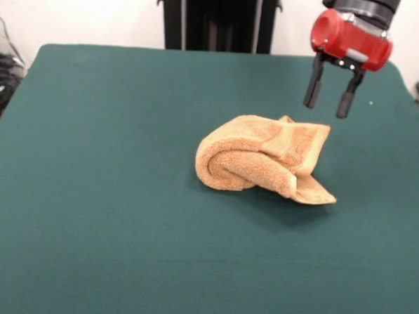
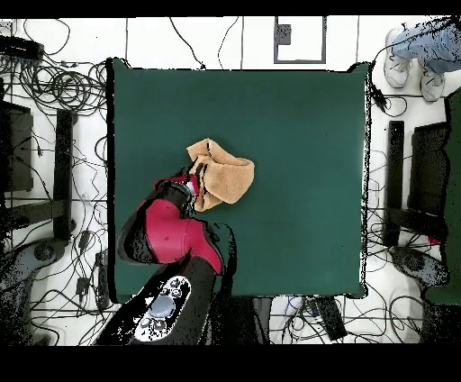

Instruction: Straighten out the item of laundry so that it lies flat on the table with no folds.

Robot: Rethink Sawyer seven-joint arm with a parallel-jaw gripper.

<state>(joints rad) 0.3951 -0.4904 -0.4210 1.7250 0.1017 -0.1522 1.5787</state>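
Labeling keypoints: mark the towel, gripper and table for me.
towel (image 1: 255, 163): front view, on the rolled middle of the bundle.
gripper (image 1: 329, 96): front view, midway between its two black fingertips, open above the table.
table (image 1: 108, 215): front view, bare green cloth.

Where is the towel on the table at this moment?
In the front view the towel lies crumpled slightly right of the table's centre, just below the open gripper. In the overhead view it sits left of centre, beside the arm.

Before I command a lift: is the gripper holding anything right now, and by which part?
Nothing is held. The gripper is open and empty, hanging above one end of the crumpled towel, not touching it.
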